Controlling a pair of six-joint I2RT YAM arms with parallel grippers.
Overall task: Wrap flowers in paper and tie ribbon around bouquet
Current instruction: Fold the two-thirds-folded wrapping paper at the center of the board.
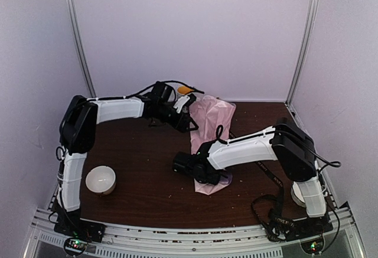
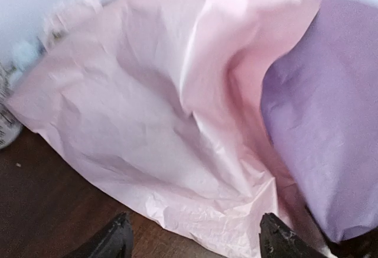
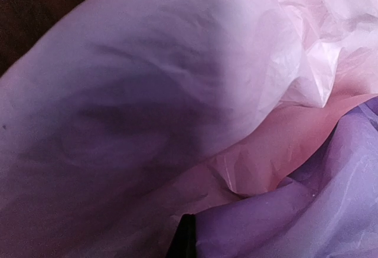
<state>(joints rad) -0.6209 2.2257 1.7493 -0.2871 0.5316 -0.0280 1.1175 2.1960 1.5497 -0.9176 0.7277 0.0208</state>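
The paper [image 1: 211,113] lies on the dark table [image 1: 142,181], right of the middle, loosely bundled with its pink face outward. Its long axis runs from the back wall toward the arms' bases. The wide, crumpled end points to the back wall. The narrower end points to the near edge and disappears under the right arm's wrist, where a little of the lilac face shows.

In the left wrist view, blurred pale blooms of the flowers [image 2: 62,13] peep out at the far corner of the paper. Their stems are hidden inside the wrap.

The left gripper [image 1: 188,116] hangs just beside the left edge of the wide end. Its 2 fingers [image 2: 115,239] are spread apart with nothing between them. The pink edge lies just beyond the tips, and a lilac fold rises on the right of that view.

The right gripper [image 3: 186,241] sits low over the narrow end with its jaws pressed together. Only 1 dark tip shows, buried among pink and lilac folds. Whether a layer of paper is caught in it cannot be told.

The ribbon [image 1: 276,216] lies slack on the right of the table, trailing from beside the paper under the right arm to a loose loop near that arm's base. It is not around the paper.

A white bowl [image 1: 100,180] stands near the left arm's base, well apart from the paper.
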